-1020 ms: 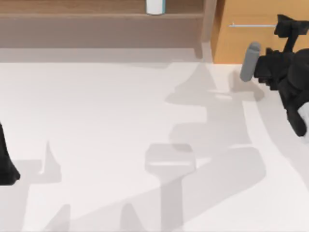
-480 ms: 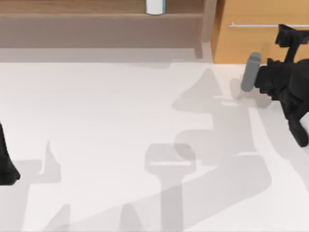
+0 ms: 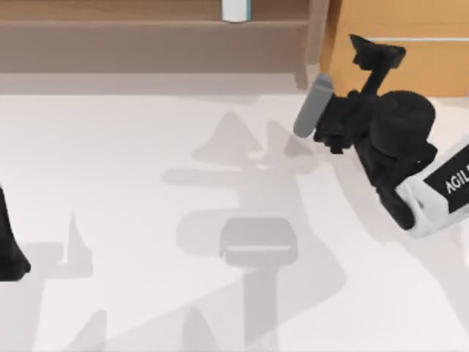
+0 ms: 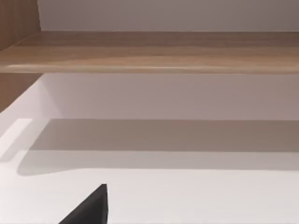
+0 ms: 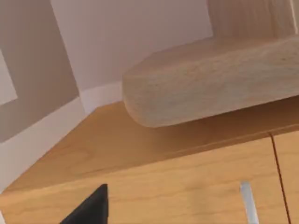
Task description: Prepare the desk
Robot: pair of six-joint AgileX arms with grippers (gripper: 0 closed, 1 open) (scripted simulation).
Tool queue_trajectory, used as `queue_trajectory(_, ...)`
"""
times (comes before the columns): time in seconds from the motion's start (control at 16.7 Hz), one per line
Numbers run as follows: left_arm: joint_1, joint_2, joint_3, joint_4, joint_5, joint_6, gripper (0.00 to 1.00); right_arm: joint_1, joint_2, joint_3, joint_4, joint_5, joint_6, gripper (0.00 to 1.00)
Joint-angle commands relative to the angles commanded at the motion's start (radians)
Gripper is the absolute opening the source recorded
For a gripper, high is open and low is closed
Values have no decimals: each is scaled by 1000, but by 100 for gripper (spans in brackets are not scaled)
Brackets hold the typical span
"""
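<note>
The desk is a wide white tabletop. A brown wooden shelf ledge runs along its back, and an orange-wood drawer unit with a slim silver handle stands at the back right. My right gripper hovers in front of the drawer unit, close to the shelf's end post. A grey cylinder-shaped piece rides on that arm's left side. In the right wrist view the drawer front, its handle and the ledge end are close. My left arm is parked at the left edge.
A white container stands on the shelf at the back middle. The left wrist view looks across the white tabletop to the shelf ledge. Arm shadows cross the middle of the desk.
The right arm has swung left along the drawer front, from the right edge toward the shelf's end post, carrying the grey piece with it. The left arm has not moved.
</note>
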Motion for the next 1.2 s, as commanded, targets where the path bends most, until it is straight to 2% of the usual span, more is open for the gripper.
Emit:
queue_trajectory(0.36, 0, 0, 0, 0, 0, 0, 100, 193, 26, 207, -178, 136, 476, 100)
queue_trajectory(0.78, 0, 0, 0, 0, 0, 0, 100, 261, 83, 589, -477, 362, 1038, 100)
queue_trajectory(1.02, 0, 0, 0, 0, 0, 0, 100, 278, 99, 738, -601, 455, 1227, 100)
queue_trajectory(1.2, 0, 0, 0, 0, 0, 0, 100, 282, 103, 769, -628, 475, 1264, 100)
